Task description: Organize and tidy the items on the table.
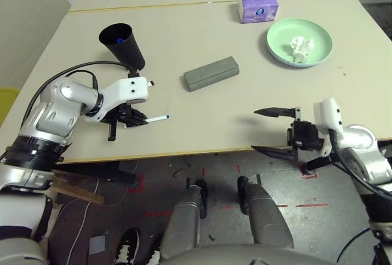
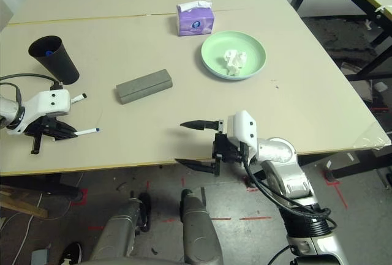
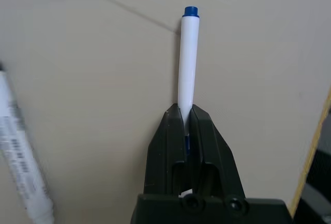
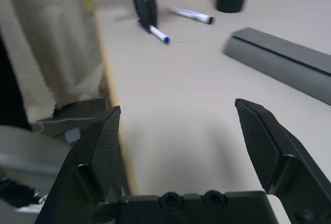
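Observation:
My left gripper [image 1: 131, 118] is shut on a slim white marker with a blue cap [image 3: 187, 53], which lies flat on the table [image 1: 214, 115] near its front left edge. A second white marker with a black cap [image 2: 78, 97] lies just behind that gripper. The grey glasses case [image 1: 211, 73] rests mid-table. A crumpled white tissue [image 1: 301, 48] sits on the pale-green plate [image 1: 285, 32] at the back right. My right gripper [image 1: 255, 130] hangs open over the front edge, holding nothing.
A black cup [image 1: 125, 48] stands at the back left, behind my left arm, with something blue showing inside. A purple tissue box [image 1: 258, 6] stands behind the plate. A seam crosses the tabletop at the far side.

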`<state>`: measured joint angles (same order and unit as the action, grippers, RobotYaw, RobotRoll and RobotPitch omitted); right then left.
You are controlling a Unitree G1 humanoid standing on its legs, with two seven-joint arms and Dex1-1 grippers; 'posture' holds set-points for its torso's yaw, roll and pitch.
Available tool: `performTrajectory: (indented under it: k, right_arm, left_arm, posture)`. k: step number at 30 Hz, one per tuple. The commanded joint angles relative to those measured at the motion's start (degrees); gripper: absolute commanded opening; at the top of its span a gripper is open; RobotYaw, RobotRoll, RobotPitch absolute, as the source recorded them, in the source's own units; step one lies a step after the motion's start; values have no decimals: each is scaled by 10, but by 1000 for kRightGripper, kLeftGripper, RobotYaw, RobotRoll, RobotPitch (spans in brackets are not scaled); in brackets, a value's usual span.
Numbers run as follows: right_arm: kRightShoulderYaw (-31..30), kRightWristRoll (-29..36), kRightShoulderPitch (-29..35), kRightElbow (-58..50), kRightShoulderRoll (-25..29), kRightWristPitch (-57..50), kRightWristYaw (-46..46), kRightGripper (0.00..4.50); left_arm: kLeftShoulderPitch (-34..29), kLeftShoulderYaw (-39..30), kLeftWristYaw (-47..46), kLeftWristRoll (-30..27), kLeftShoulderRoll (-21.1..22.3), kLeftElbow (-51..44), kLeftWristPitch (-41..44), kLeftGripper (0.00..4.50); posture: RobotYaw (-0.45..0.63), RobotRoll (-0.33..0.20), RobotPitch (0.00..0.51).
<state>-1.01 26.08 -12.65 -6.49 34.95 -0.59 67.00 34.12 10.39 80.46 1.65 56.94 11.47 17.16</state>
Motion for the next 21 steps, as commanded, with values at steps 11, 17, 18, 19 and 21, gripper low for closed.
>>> performTrajectory:
  k: [11, 17, 18, 19, 21]
  right_arm:
    - [52, 24, 2, -31, -13, -55, -91, 4500]
    - [55, 27, 9, -44, -17, -63, -114, 4500]
    - [54, 27, 10, -44, -16, -63, -115, 4500]
    - [53, 26, 11, -44, -17, -62, -116, 4500]
    - [51, 24, 12, -44, -19, -61, -118, 4500]
  left_arm:
    - [104, -154, -109, -134, -34, -8, 133, 20]
    - [115, -215, -167, -202, -67, -53, 148, 20]
    - [119, -224, -176, -214, -74, -59, 151, 20]
    - [127, -239, -187, -237, -85, -68, 161, 20]
    - [141, -267, -204, -284, -105, -85, 179, 20]
  posture:
    - [-159, 0, 265]
    - [-152, 0, 259]
    - [-150, 0, 257]
    - [-146, 0, 256]
    - [-142, 0, 252]
